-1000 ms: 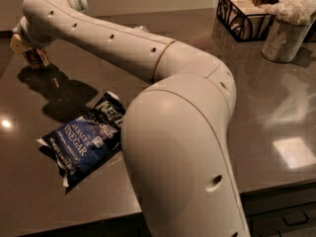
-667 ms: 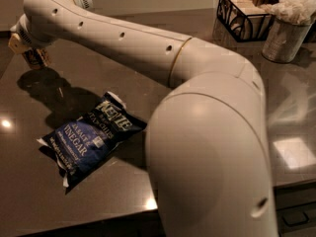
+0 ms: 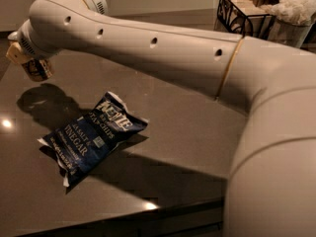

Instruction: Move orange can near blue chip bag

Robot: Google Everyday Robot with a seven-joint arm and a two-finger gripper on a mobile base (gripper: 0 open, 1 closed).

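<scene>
We are holding the gripper at the far left of the table, up off the surface. It is clamping the orange can, which is hanging clear of the dark table with its shadow falling on the top just below. The wrist is hiding most of the grip, so we are judging the hold from the can riding in the air rather than from a clean look at the jaws. Over the last second the gripper and can are moving across the table, rising a touch. Also changing is the arm behind them, whose bulky elbow is swinging off to the right. A second ago it was covering the right end of the blue chip bag. Now the bag is lying fully in view, flat and crinkled, below and to the right of the can and apart from it, with the shadow between them. For the task, we are reading this as the carry stage: the can is already lifted but is not yet beside the bag, and the arm seems to be rearranging itself for the sweep toward it. The wire basket and the cup of napkins are sitting at the far right corner, well away from that path.
</scene>
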